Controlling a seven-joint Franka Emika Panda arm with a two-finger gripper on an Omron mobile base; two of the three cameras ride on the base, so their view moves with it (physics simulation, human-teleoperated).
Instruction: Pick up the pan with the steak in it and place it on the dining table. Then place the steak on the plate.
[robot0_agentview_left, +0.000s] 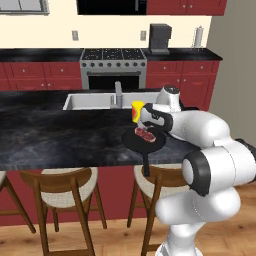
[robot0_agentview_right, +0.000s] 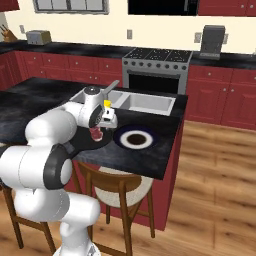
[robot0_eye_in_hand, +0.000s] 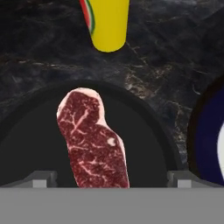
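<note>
Black marbled surface (robot0_agentview_left: 50, 135) carries the pan (robot0_eye_in_hand: 148, 131), steak (robot0_eye_in_hand: 94, 140) inside; end effector (robot0_eye_in_hand: 111, 183) hangs directly over the meat, tips wide apart, nothing gripped, lined up for a lift toward the plate (robot0_agentview_right: 136, 139) just beside

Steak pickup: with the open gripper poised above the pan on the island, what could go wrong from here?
1. The steak lies roughly centred between the fingertips, but if the gripper shifts sideways it may clip only its edge.
2. The yellow cup stands just beyond the pan; a nudge could tip it.
3. The plate sits close beside the pan; a swing might bump it.
</note>
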